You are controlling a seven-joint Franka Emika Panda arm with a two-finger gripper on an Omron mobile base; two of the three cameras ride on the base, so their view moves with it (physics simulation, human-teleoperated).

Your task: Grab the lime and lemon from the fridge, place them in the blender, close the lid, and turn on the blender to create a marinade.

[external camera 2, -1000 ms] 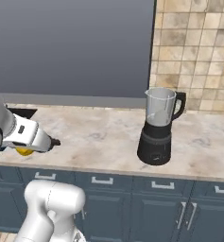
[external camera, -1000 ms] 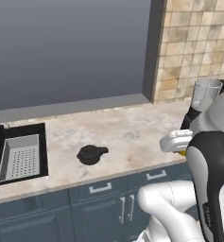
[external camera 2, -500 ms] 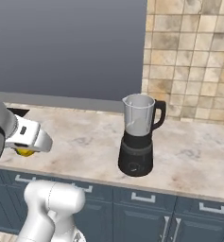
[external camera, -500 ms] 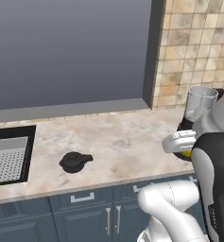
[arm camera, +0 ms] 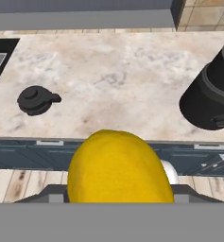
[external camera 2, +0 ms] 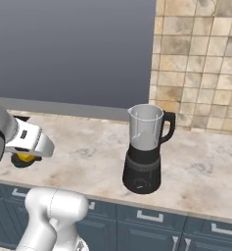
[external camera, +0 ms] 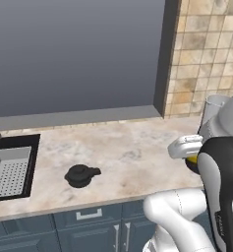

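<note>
Our base has rolled right so the blender (external camera 2: 144, 149) sits nearer centre, our pincer (arm camera: 120, 189) still clasping the lemon (arm camera: 119, 168), lid (external camera: 81, 175) alone on the surface (external camera: 128, 157), sink (external camera: 10, 170) at left.

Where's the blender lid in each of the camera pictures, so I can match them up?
Left base view: lid lies on the counter, lower left of centre, right of the sink.
Right base view: I can't pick it out.
Hand view: lid at left.
Shared landmark: blender.

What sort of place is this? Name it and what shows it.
A kitchen, rendered: a marble-look counter over blue-grey cabinets, a black sink at its end, a blender and a tiled wall.
</note>
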